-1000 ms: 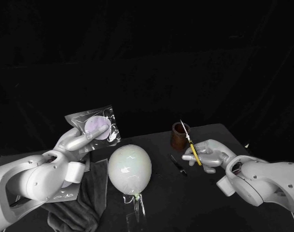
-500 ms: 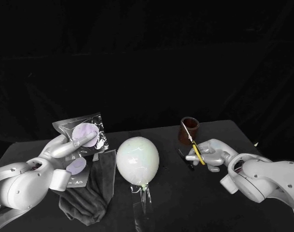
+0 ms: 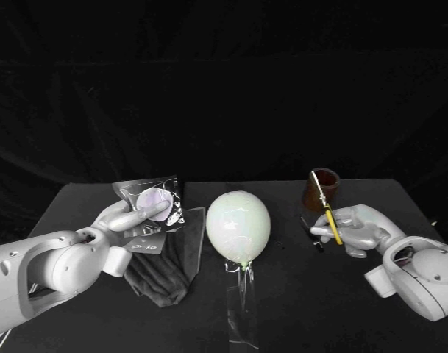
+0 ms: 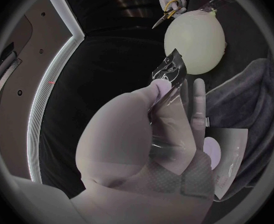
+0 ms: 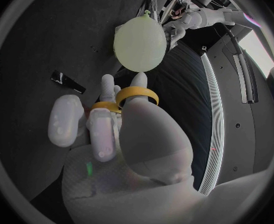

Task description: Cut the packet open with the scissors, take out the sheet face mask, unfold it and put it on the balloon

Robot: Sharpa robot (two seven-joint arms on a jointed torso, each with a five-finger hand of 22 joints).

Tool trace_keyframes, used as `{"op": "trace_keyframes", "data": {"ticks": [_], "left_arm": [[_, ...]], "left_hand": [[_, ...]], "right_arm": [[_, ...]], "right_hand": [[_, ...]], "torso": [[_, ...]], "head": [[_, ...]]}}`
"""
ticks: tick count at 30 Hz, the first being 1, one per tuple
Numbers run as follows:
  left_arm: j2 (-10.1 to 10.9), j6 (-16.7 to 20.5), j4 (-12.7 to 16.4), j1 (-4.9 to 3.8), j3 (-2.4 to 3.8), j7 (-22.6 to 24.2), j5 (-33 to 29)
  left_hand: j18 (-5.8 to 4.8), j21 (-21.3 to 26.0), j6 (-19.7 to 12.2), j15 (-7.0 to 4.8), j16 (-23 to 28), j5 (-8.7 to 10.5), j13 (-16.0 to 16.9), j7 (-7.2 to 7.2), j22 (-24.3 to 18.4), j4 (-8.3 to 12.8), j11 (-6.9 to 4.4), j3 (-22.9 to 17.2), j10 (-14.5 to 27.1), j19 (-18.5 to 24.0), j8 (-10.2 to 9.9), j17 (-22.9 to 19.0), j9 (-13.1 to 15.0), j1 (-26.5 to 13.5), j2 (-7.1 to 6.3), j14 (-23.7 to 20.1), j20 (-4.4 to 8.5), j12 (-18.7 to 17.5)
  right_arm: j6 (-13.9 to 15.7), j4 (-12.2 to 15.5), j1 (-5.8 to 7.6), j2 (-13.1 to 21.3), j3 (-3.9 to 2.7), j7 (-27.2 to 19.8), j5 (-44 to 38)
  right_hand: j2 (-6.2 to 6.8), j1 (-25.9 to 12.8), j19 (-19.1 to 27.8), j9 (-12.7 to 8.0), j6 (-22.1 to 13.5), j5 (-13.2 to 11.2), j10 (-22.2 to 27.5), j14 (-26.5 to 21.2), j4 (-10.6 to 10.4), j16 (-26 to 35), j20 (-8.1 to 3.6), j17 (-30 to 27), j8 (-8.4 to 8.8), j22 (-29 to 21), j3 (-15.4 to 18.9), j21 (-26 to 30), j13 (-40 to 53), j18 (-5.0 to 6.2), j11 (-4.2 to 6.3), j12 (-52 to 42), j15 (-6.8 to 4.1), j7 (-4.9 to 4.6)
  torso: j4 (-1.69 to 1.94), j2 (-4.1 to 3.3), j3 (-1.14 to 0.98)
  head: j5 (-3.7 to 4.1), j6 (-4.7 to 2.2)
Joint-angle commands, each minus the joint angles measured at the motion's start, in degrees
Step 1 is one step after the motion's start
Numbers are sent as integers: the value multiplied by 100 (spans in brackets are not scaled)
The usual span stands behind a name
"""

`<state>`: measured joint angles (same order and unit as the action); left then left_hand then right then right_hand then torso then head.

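**Head view.** The left hand (image 3: pixel 128 218) grasps a clear plastic packet with a pale round patch (image 3: pixel 151 200). It holds the packet upright above the table's left half, with the thumb across its face. The right hand (image 3: pixel 356 229) has its fingers closed round yellow-handled scissors (image 3: pixel 329 218), and the blades point away from the robot toward a brown cylindrical cup (image 3: pixel 322 188). The cup stands near the far edge of the black table (image 3: pixel 415 198). A pale oval balloon (image 3: pixel 237 226) lies midway between the hands, touching neither, with its knot toward the robot. A strip of bare table separates the balloon from the right hand, and wider open surface lies in front of the right hand. A crumpled dark grey cloth (image 3: pixel 160 272) lies on the table below the left hand, just beside the balloon.

**Left wrist view.** The thumb and fingers pinch the packet's lower part, and its free corner stands out toward the balloon. A second clear sachet with a pale disc (image 4: pixel 227 154) lies flat on the cloth.

**Right wrist view.** The fingers pass through the yellow handle rings. A small black oblong piece (image 5: pixel 68 82) lies on the table just beside the hand. Whether the blades are parted cannot be told.
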<state>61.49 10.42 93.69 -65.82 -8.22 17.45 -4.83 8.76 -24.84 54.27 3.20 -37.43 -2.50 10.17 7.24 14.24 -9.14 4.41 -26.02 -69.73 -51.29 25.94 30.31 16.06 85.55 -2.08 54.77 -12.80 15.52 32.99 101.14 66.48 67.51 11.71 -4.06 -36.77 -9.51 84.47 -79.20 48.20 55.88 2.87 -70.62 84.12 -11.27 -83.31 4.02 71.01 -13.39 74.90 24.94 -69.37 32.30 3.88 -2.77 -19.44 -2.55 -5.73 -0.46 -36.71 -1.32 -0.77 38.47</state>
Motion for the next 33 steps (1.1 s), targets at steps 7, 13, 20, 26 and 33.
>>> {"op": "trace_keyframes", "data": {"ticks": [7, 13, 20, 26, 33], "left_arm": [[-63, 184, -197, 265, -50, -139, 83], [-96, 656, -233, 350, -60, -311, 291], [-154, 1128, -262, 370, -62, -765, 793], [-170, 1286, -230, 374, -63, -1263, 1287], [-141, 1295, -171, 376, -63, -1765, 2003]], "left_hand": [[116, -69, 24, -44, -53, -32, 7, 18, 25, 42, -5, -9, 20, 50, 32, -7, 447, -35, -26, 12, 3, 33], [129, -244, -126, -36, -259, -30, -35, 86, 138, 58, 65, 50, 242, 42, -50, 67, 418, -119, -83, 150, 17, -73], [119, -323, -379, 58, -435, -32, -121, 242, 198, -36, 220, 156, 655, 141, -233, 154, 331, -243, -177, 43, 3, -263], [123, -386, -466, 105, -567, -33, -167, 320, 244, -34, 288, 179, 808, 194, -325, 211, 277, -218, -253, -31, -5, -322], [127, -456, -589, 164, -736, -31, -216, 407, 292, -166, 368, 336, 968, 258, -457, 264, 197, -382, -491, -100, -25, -365]], "right_arm": [[180, 159, 34, 21, -11, -325, 179], [180, 166, 38, 4, -12, -340, 214], [186, 170, 40, -4, -15, -349, 228], [188, 174, 43, 1, -16, -352, 242], [187, 176, 46, 3, -17, -359, 251]], "right_hand": [[-516, 568, -48, -8, 34, 3, -184, 188, 39, -26, -7, 4, 29, 851, 152, -21, -4, 54, 141, 3, 13, 11], [-515, 568, -47, -9, 35, 3, -184, 190, 39, -29, -8, 11, 32, 851, 153, -19, -5, 54, 141, 4, 13, 11], [-514, 562, -46, -11, 34, 4, -184, 189, 35, -27, -9, 3, 38, 849, 158, -13, -6, 56, 139, 9, 13, 8], [-514, 562, -46, -11, 34, 4, -184, 189, 35, -27, -9, 3, 38, 849, 158, -13, -6, 56, 139, 9, 13, 8], [-512, 554, -47, -14, 34, 3, -184, 192, 30, -28, -9, 7, 45, 849, 162, -13, -8, 56, 136, 15, 13, 4]], "torso": [[36, 30, -1], [23, 21, -1], [11, 25, -4], [13, 23, -2], [25, 31, -3]], "head": [[-429, 226], [-578, 267], [-658, 329], [-703, 366], [-716, 413]]}}
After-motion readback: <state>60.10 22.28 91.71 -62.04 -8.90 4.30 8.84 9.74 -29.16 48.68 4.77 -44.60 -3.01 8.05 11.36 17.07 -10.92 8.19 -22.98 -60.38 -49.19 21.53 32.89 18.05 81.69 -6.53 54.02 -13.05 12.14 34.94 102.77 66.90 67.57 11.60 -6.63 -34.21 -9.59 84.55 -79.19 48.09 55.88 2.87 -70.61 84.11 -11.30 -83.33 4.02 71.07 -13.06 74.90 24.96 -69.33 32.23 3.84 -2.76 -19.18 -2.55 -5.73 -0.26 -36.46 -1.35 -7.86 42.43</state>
